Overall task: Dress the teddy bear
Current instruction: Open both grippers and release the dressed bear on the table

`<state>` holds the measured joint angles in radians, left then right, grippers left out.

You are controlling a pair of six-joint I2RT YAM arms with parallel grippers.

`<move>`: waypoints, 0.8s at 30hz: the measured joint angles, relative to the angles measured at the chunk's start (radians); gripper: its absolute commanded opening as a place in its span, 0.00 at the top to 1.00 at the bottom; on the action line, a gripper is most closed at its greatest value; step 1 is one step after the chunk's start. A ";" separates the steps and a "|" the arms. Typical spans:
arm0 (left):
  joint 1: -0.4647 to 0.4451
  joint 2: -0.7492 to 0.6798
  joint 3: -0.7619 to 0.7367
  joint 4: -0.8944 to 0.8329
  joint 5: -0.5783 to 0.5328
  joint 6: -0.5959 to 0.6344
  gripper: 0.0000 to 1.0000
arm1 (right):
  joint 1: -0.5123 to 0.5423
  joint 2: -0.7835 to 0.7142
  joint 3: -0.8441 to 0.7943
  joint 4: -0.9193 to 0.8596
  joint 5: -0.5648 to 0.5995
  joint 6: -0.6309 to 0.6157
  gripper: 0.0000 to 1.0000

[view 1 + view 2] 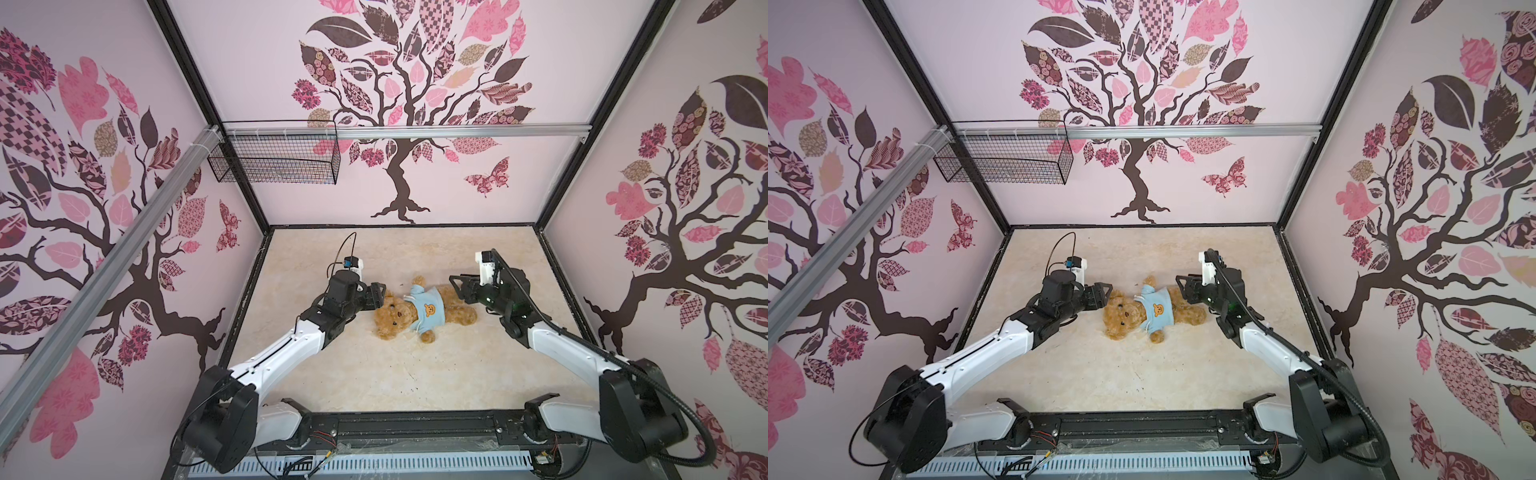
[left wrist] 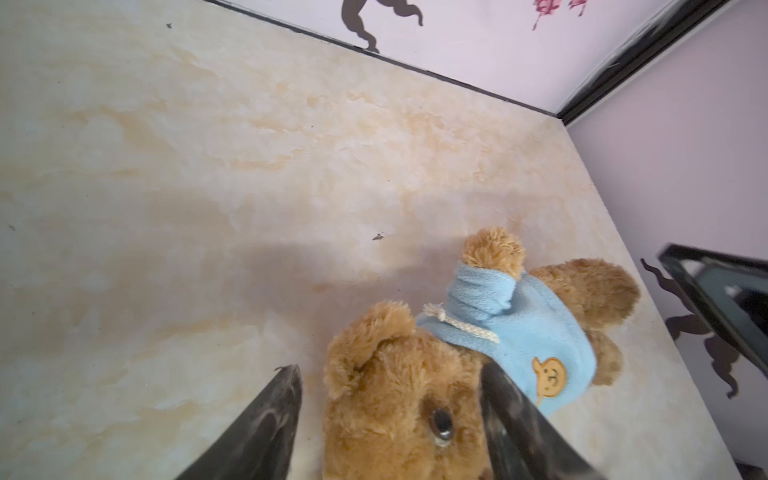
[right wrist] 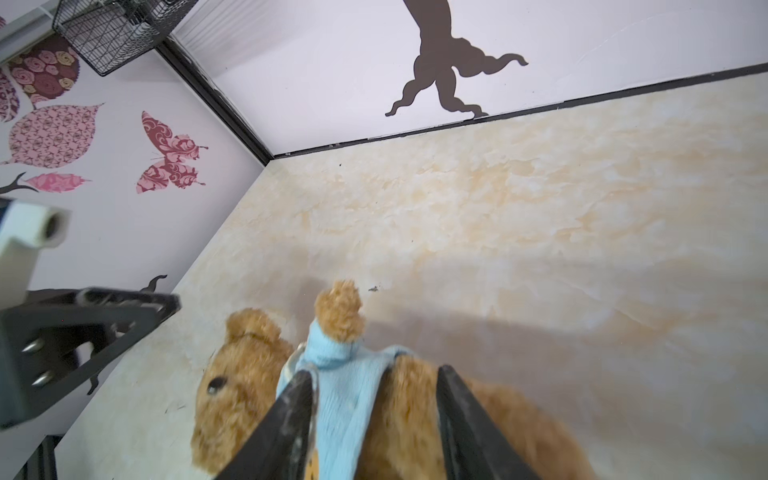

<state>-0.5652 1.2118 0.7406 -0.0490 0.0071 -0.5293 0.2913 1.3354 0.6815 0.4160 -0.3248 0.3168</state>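
The teddy bear (image 1: 395, 320) (image 1: 1123, 318) lies on its back mid-table, head to the left, legs to the right. It wears a light-blue shirt (image 1: 428, 309) (image 1: 1156, 311) with an orange bear-face emblem; both arms poke out of the sleeves. My left gripper (image 1: 377, 295) (image 1: 1102, 295) is open at the bear's head (image 2: 386, 395), one finger on either side of it, and the outer finger stands off the fur. My right gripper (image 1: 459, 289) (image 1: 1185, 289) is open above the bear's legs; its fingers straddle the shirt hem (image 3: 345, 399) and belly without closing on them.
A black wire basket (image 1: 274, 158) (image 1: 1005, 160) hangs from the rail on the back wall at the left. Patterned walls enclose the marble-look tabletop (image 1: 374, 374) on three sides. The arms' bases sit along the front edge.
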 measured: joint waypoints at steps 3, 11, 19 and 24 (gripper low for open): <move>-0.121 -0.056 -0.072 0.003 -0.010 -0.052 0.38 | 0.000 0.126 0.096 -0.035 0.018 -0.042 0.46; -0.262 0.104 -0.173 0.066 0.048 -0.191 0.49 | 0.000 0.286 0.145 -0.193 0.038 -0.125 0.52; -0.104 0.321 -0.075 0.128 0.116 -0.157 0.48 | -0.005 0.151 -0.075 -0.197 -0.059 -0.072 0.56; -0.044 0.369 0.012 0.134 0.144 -0.116 0.44 | 0.019 0.051 -0.183 -0.159 -0.127 0.002 0.56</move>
<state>-0.6094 1.5806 0.7528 0.0849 0.1509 -0.6453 0.3103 1.3869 0.4988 0.2565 -0.4522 0.3191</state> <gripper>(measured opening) 0.542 0.441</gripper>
